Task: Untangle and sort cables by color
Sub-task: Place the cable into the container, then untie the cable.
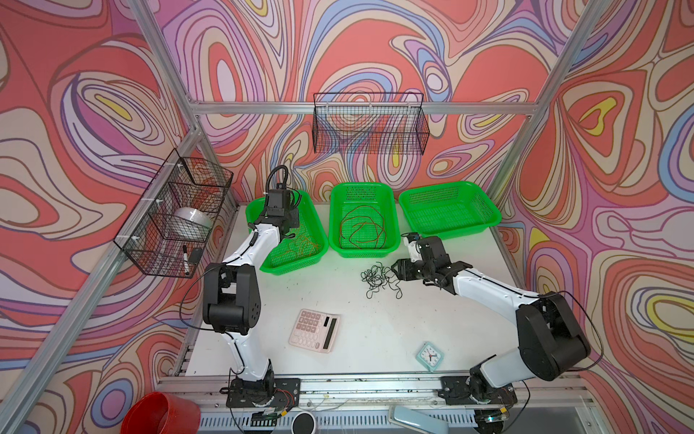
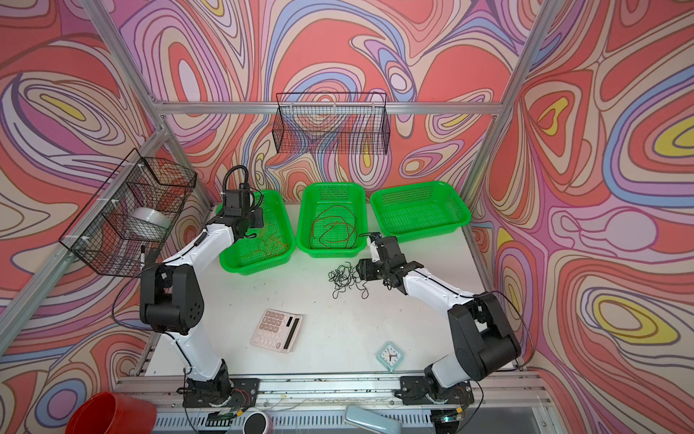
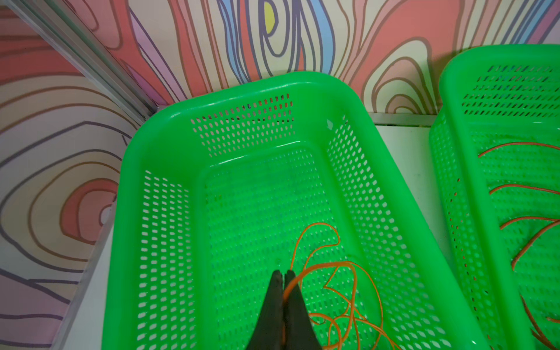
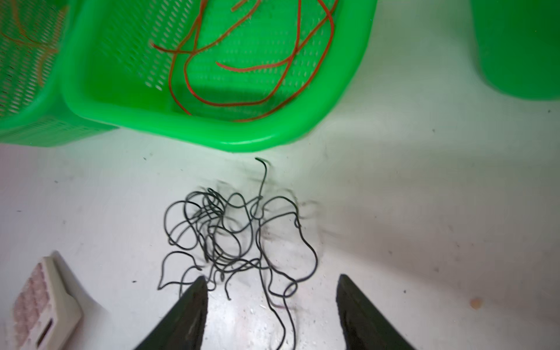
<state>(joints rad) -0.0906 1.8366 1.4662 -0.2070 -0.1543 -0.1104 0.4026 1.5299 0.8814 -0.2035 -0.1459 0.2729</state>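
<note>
A thin orange cable (image 3: 321, 264) lies looped in the left green basket (image 3: 242, 91), and my left gripper (image 3: 284, 274) is shut on one strand of it, above the basket. In both top views that cable (image 1: 300, 246) shows beside the left wrist. The red cable (image 1: 362, 229) lies coiled in the middle basket (image 1: 366, 253). A black cable tangle (image 4: 224, 230) rests on the white table in front of that basket. My right gripper (image 4: 271, 277) is open at the tangle's near edge, with a few loose strands below its fingers.
The right green basket (image 1: 450, 210) holds nothing. A pink calculator (image 1: 314, 330) and a small teal clock (image 1: 430, 356) lie on the table's front half. Black wire racks hang on the left wall (image 1: 172, 210) and the back wall (image 1: 370, 124).
</note>
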